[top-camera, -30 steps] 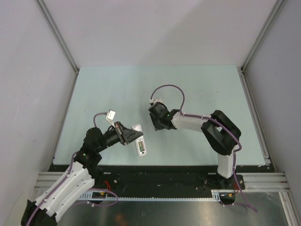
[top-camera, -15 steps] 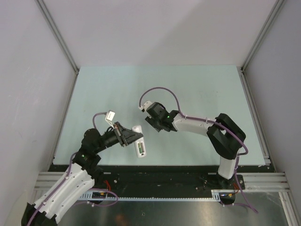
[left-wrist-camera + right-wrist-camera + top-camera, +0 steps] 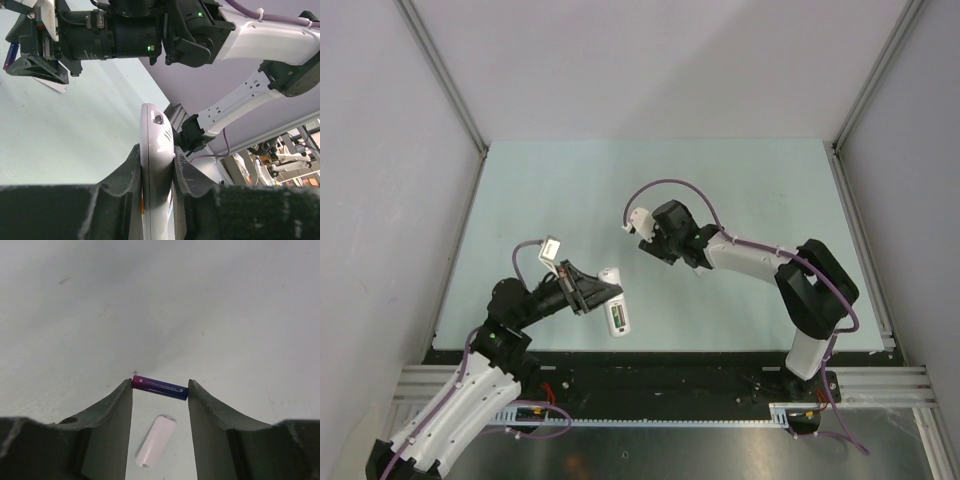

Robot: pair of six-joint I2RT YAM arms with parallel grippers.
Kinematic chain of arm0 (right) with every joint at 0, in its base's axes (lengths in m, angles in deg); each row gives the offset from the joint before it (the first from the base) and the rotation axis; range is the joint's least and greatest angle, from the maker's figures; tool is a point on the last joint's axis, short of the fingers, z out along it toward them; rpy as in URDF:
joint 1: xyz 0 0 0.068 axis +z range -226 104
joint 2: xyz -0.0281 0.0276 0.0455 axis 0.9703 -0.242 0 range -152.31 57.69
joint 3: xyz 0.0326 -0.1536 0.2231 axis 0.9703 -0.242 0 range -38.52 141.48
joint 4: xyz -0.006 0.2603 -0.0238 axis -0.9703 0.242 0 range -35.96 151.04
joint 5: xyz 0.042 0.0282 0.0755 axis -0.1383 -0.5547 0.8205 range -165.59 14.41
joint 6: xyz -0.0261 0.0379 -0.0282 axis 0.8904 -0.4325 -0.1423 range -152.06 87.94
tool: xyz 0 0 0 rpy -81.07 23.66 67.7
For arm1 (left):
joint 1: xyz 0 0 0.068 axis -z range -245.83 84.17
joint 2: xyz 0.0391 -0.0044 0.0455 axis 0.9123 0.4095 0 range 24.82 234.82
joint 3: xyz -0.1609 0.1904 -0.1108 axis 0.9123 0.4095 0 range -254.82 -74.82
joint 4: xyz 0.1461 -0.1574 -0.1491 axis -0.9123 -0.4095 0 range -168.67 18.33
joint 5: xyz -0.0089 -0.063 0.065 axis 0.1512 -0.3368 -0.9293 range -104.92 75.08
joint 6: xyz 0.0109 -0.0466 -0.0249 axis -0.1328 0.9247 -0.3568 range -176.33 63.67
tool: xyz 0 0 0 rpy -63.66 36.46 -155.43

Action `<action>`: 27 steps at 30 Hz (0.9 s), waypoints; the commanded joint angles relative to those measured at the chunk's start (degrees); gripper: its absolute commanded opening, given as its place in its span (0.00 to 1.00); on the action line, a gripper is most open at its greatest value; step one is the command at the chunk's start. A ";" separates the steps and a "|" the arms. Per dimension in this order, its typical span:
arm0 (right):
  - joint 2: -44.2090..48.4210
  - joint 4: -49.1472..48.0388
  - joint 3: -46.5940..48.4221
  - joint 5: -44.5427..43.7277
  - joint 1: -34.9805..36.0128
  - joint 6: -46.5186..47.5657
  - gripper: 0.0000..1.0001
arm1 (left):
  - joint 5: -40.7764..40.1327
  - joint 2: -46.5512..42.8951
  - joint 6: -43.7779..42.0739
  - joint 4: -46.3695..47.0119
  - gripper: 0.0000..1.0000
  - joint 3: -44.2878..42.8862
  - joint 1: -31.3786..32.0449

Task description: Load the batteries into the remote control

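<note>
My left gripper (image 3: 601,290) is shut on the white remote control (image 3: 616,306) and holds it above the table's near edge; a green strip, likely the green battery (image 3: 617,320), shows in its recess. In the left wrist view the remote (image 3: 155,125) stands edge-on between the fingers (image 3: 127,172). My right gripper (image 3: 654,250) hovers to the remote's right and farther back. It holds the dark purple-blue battery (image 3: 160,387) end to end between its fingertips, above the table. The right gripper (image 3: 31,55) and the battery (image 3: 11,54) also show in the left wrist view.
A small white battery cover (image 3: 156,441) lies on the pale green table (image 3: 740,180) below the right gripper; it also shows in the left wrist view (image 3: 52,86). Grey walls close the table at the back and on both sides.
My right gripper has turned at the wrist and shifted slightly toward the back with the battery in it. My left gripper has risen a little, still holding the remote.
</note>
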 commanded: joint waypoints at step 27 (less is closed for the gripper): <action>-7.07 10.55 4.98 15.84 -3.81 -3.37 0.26 | 0.01 -1.55 -1.08 2.61 0.00 -0.93 1.37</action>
